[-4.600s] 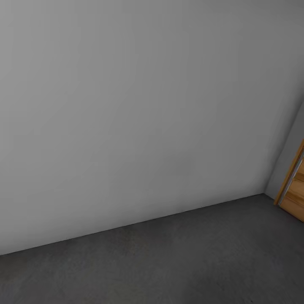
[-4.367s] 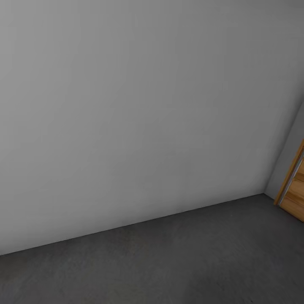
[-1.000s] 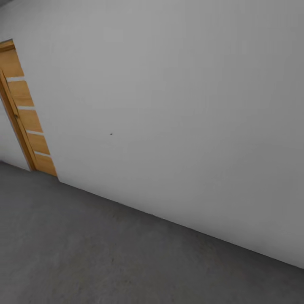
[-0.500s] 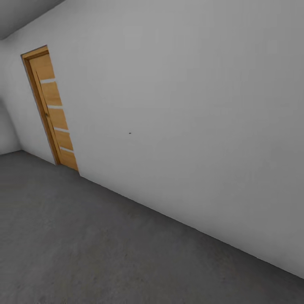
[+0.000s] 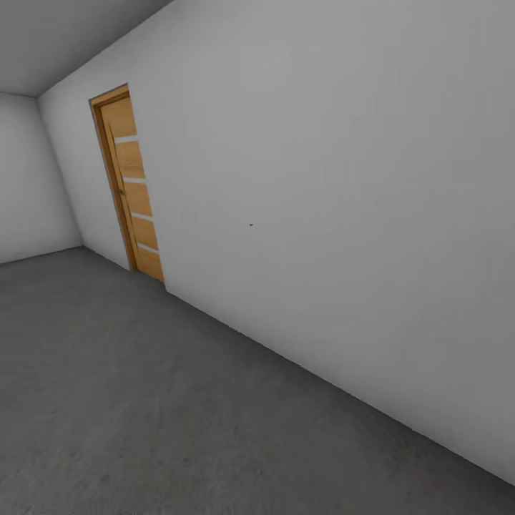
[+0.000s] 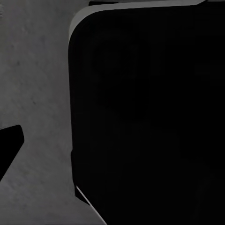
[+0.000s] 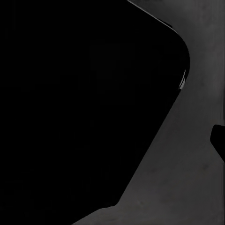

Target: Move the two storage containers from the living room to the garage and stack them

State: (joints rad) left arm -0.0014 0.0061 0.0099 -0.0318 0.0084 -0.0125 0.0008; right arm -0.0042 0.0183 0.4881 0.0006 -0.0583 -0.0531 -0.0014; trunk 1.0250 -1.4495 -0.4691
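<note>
Room: garage, pale grey wall [image 5: 343,214] running back to a far corner.
Floor [image 5: 143,400]: dark grey concrete.
Door [image 5: 132,193]: wooden, with pale stripes, set in the wall near the corner.
Wrist views: a large black shape close to each camera, over concrete.
Hands: cannot tell whether open or closed.
Containers: cannot tell where they are.

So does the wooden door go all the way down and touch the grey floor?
Touching, as far as the head view shows: the wooden door runs down to the floor, with no gap visible at its bottom edge.
</note>
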